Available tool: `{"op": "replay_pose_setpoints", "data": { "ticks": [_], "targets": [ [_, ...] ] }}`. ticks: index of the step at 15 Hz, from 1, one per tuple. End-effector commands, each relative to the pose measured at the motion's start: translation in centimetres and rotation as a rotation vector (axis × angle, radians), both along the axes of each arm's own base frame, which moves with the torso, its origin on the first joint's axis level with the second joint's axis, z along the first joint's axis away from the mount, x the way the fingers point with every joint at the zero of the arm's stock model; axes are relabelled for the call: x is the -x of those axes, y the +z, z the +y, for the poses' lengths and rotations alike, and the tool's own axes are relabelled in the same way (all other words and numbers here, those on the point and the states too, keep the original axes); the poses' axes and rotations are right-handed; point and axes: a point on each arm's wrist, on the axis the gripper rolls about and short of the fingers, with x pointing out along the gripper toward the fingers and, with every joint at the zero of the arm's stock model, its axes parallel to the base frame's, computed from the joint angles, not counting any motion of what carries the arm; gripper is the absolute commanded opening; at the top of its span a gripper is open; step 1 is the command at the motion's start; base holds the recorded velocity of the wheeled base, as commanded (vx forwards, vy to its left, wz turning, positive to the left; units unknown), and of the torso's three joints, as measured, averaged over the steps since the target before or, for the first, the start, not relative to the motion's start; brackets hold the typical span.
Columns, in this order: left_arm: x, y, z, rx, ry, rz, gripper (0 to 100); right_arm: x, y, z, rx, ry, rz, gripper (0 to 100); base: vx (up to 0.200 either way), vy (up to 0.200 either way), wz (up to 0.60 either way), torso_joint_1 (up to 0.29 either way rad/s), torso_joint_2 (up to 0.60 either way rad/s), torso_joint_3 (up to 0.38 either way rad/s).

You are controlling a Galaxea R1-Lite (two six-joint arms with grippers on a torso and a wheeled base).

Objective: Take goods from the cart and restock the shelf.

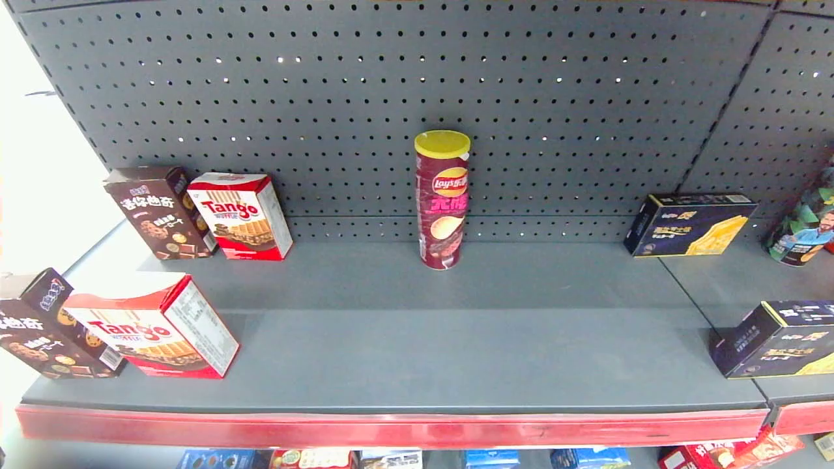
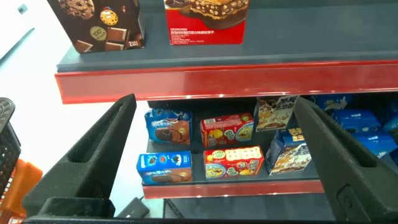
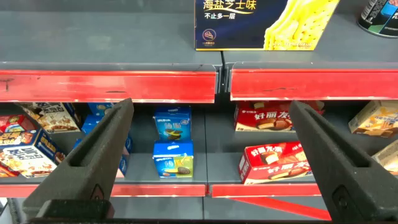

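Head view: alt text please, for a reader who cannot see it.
A yellow-lidded chip can stands upright centred on the shelf before the pegboard. Brown and red snack boxes stand at left, dark blue boxes at right.

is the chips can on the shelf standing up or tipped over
Upright. The chips can stands on its base at the back of the shelf, with its yellow lid on top.

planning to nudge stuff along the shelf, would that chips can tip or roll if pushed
The chips can stands tall and narrow, so a push near its yellow lid would likely tip it. Once down, its round body would probably roll on the flat shelf. It looks like a stiff tube, likely light.
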Motion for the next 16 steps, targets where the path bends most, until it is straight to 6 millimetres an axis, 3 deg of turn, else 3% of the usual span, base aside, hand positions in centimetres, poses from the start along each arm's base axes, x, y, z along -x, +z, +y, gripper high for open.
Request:
{"op": "replay_pose_setpoints", "data": {
  "ticks": [1, 5, 16],
  "targets": [
    [-0.01, 0.0, 0.0, 0.0, 0.0, 0.001, 100, -0.01, 0.01, 0.0, 0.0, 0.0, 0.001, 100, 0.0, 0.0, 0.0, 0.0, 0.0, 0.0],
    [-0.01, 0.0, 0.0, 0.0, 0.0, 0.001, 100, -0.01, 0.01, 0.01, 0.003, 0.002, 0.001, 100, 0.0, 0.0, 0.0, 0.0, 0.0, 0.0],
    [-0.01, 0.0, 0.0, 0.0, -0.001, 0.001, 100, -0.01, 0.01, 0.0, 0.005, -0.001, 0.001, 100, 0.0, 0.0, 0.6, 0.002, 0.0, 0.002]
  ]
}}
